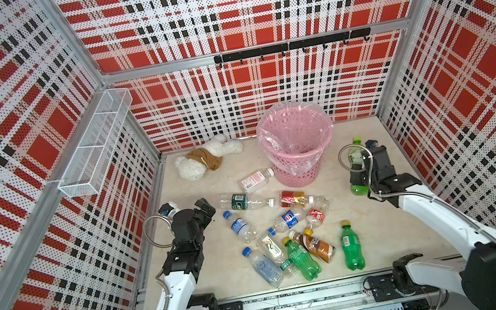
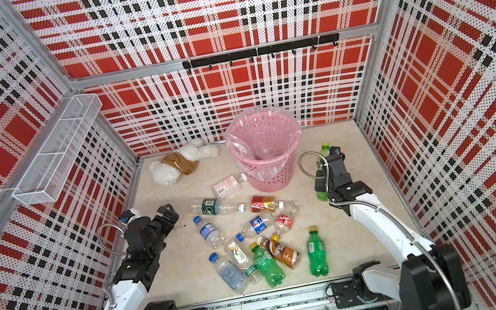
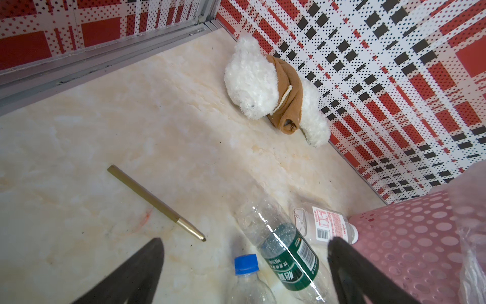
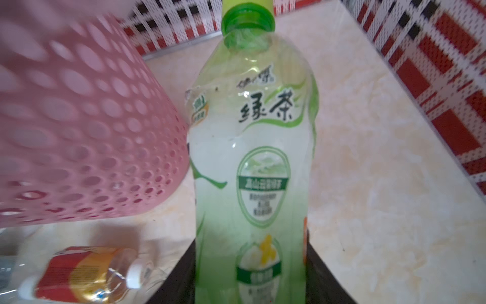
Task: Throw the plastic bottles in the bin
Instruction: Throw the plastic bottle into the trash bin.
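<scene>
The right claw [image 1: 359, 176] was clamped round the lower body of a green tea bottle [image 4: 252, 158], held upright just beside the pink bin [image 1: 300, 164], I'd guess ready to go up over the rim. The left claw [image 1: 204, 206] hung open and empty by the other bottles [image 1: 288, 235], which lay loose on the table. The held label read 绿茶, and I could also read a Pepsi bottle [image 1: 287, 219] and "NESC" on a brown bottle [image 1: 316, 245].
</scene>
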You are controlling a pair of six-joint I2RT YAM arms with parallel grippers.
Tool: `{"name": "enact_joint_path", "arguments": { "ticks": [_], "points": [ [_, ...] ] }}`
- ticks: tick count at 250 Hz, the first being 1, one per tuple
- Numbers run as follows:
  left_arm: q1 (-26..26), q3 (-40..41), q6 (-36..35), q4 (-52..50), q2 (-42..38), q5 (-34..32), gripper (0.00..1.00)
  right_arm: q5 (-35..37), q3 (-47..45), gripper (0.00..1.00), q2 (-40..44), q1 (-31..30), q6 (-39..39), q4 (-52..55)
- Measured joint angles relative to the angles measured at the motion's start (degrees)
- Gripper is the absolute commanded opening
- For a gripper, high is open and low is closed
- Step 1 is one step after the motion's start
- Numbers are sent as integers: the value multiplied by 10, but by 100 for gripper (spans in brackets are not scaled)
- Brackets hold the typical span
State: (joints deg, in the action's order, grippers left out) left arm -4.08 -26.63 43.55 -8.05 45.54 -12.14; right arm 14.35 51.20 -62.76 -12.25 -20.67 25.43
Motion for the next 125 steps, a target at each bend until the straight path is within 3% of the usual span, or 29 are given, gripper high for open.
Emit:
{"name": "enact_joint_path", "arguments": {
  "ticks": [63, 125],
  "points": [
    [5, 0, 2, -33, -15, 14, 99, 30, 173, 50, 3, -42, 58, 16],
    [8, 20, 8, -71, -59, 26, 99, 20, 393, 49, -210, -130, 123, -56]
  ]
}}
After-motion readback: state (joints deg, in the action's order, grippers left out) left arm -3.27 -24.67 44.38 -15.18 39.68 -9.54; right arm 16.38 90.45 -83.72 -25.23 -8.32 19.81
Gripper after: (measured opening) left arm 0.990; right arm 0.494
